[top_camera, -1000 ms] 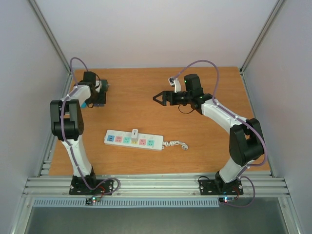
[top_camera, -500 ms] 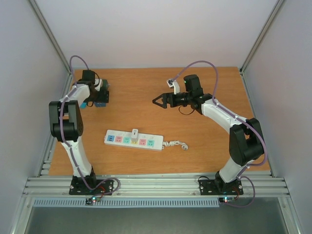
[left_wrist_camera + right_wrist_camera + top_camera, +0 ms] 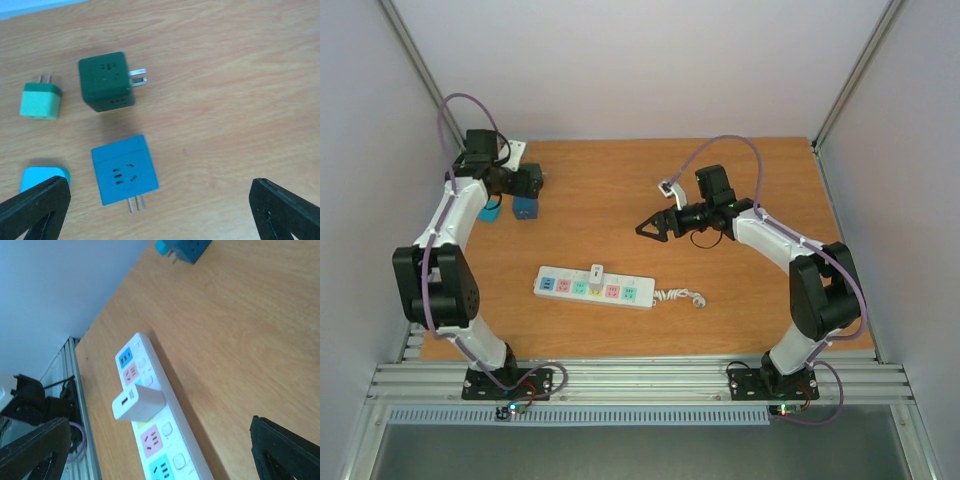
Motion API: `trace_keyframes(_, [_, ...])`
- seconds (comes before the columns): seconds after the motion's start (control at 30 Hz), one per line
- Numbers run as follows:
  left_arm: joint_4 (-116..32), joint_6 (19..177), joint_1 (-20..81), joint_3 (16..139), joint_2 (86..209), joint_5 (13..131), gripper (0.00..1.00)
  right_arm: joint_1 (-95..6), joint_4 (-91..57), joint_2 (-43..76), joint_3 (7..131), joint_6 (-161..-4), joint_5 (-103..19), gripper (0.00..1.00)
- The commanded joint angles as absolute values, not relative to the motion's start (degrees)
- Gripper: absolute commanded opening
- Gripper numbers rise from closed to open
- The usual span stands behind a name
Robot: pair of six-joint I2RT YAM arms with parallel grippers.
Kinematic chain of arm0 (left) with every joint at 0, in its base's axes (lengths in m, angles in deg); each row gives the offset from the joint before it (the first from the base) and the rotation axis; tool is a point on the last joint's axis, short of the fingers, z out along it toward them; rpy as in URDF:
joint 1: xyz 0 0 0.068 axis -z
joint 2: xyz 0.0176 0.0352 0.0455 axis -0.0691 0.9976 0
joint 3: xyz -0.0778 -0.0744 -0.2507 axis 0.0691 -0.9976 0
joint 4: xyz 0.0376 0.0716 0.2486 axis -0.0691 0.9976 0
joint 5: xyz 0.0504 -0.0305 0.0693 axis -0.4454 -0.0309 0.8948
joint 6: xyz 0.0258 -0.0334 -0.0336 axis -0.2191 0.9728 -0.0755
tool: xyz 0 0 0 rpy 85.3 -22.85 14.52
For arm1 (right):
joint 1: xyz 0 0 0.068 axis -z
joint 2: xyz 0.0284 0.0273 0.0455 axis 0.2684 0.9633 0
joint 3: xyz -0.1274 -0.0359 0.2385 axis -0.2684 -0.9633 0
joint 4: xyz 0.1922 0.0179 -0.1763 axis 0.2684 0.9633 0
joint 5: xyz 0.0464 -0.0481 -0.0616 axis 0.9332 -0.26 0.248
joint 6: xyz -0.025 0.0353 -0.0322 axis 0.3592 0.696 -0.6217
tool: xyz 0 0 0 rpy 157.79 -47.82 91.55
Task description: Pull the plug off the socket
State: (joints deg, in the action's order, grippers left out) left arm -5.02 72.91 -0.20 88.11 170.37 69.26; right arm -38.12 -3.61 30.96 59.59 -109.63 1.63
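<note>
Plug (image 3: 595,271) seated in the socket (image 3: 620,293)
Socket lay at the tabletop's (image 3: 740,180) 7 o'clock; my right pincer (image 3: 645,229) hung wide at its 1 o'clock, my left pincer (image 3: 160,212) wide over a blue cube (image 3: 124,169) at 10 o'clock.

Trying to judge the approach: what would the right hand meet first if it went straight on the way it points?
Probably the socket, at or beside the white plug standing in it; the open right hand aims down at that stretch. Depth is unclear.
</note>
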Motion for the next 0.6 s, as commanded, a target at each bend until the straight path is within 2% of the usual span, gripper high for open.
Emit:
trace_keyframes(0.0, [-4.92, 67.03, -0.28, 84.85, 165.61, 58.75, 1.00, -38.06, -1.18, 28.62, 57.11, -116.58, 3.90, 0.99])
trace_keyframes(0.2, [4.26, 52.89, 1.15, 82.22, 162.17, 45.24, 1.00, -38.86, -0.03, 28.29, 54.35, -122.13, 3.02, 0.99])
trace_keyframes(0.57, [6.27, 35.25, 9.11, 71.32, 155.35, 41.56, 1.00, -46.49, -2.97, 28.73, 50.15, -126.97, -4.05, 0.98])
